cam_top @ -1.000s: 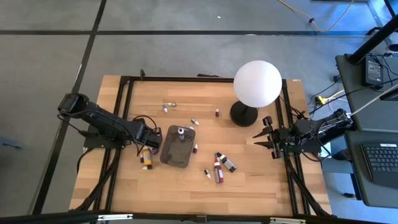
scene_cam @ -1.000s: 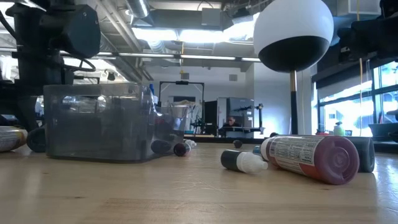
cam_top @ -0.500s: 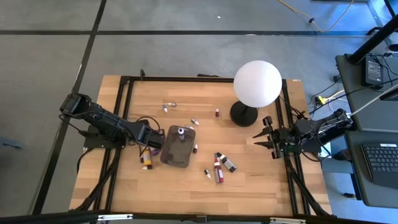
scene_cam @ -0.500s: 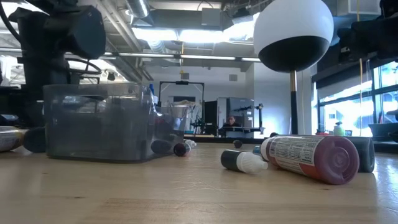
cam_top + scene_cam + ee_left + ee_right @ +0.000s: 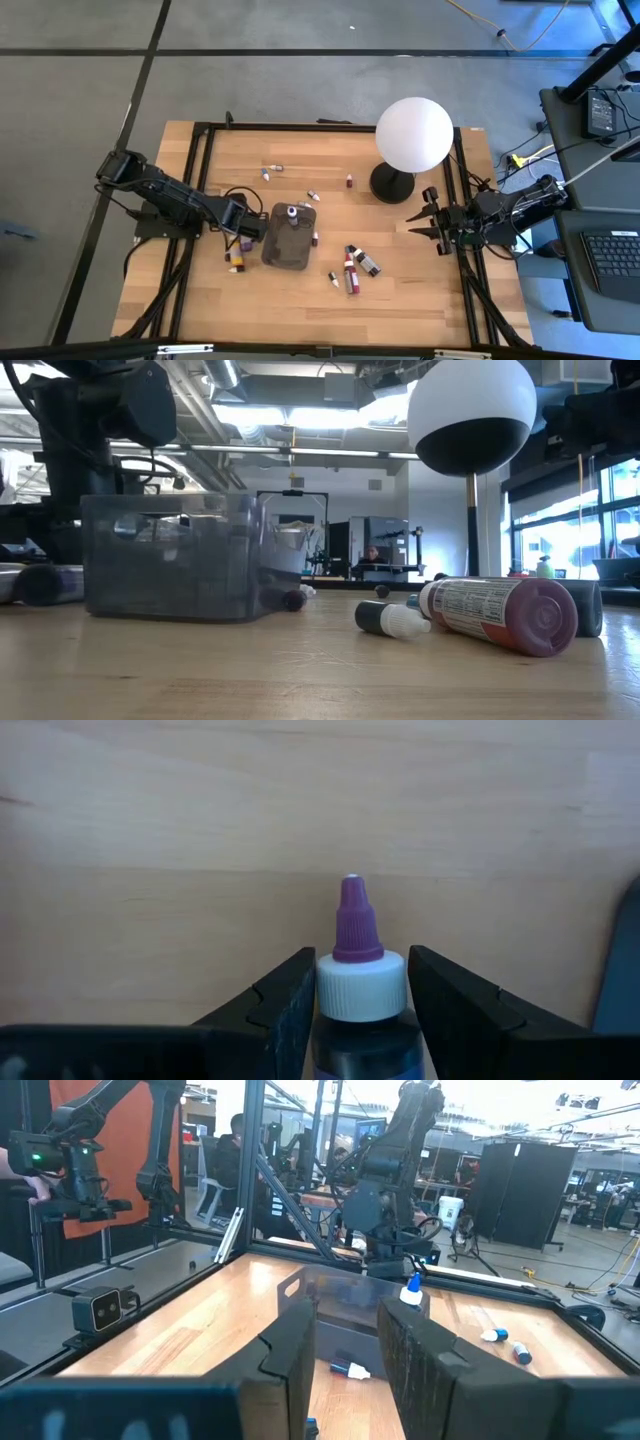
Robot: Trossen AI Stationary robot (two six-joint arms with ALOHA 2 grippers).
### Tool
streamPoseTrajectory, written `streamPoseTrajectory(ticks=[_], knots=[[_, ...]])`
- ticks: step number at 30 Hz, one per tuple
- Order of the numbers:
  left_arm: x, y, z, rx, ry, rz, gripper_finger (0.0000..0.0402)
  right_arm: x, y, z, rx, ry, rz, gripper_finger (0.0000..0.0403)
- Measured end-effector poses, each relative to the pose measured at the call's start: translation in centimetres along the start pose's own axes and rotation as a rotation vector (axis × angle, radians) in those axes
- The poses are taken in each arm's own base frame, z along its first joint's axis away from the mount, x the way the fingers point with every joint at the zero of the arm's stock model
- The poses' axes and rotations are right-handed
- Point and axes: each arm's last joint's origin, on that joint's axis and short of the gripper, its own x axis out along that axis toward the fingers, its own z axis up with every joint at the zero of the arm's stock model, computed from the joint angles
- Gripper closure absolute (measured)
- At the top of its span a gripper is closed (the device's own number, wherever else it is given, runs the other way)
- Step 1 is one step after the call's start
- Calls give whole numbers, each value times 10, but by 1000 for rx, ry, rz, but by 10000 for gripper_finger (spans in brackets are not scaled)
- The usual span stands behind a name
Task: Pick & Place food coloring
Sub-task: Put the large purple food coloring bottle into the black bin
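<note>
Small dark dropper bottle with a white collar and purple nozzle tip (image 5: 357,960) is sitting between the two dark fingers of the left gripper (image 5: 243,232), the pads not yet pressing on its collar from both sides above the pale wooden table (image 5: 400,300). The left gripper is hanging just left of the dark grey translucent rectangular tray (image 5: 288,238), which is holding one white-capped bottle (image 5: 291,211) at its far end. More food coloring bottles are lying loose: a yellow and red pair (image 5: 236,257) just near-left of the tray by the left gripper, a long red bottle (image 5: 350,272) and a dark bottle (image 5: 364,261) side by side to the tray's right, a tiny one (image 5: 334,279) near them, another tiny one (image 5: 314,238) touching the tray's right wall, and four small ones (image 5: 272,168) scattered farther back. In the low view the long red bottle (image 5: 495,612) is lying on its side, base toward the camera, with a small dark white-capped bottle (image 5: 390,619) just to its left.

Big white globe lamp on a black base (image 5: 413,135) is standing far right. The right gripper (image 5: 425,225) is waiting at the table's right edge, fingers apart, holding nothing.
</note>
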Motion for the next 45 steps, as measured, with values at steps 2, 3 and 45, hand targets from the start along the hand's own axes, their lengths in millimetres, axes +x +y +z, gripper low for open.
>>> streamPoseTrajectory(ticks=[2, 3, 45], knots=[[0, 0, 0, 3, 2, 1, 244, 0, 0, 0, 0, 0, 0, 289], [0, 0, 0, 3, 6, 2, 243, 0, 0, 0, 0, 0, 0, 289], [-1, -1, -3, 203, 113, 16, 282, 0, 0, 0, 0, 0, 0, 289]])
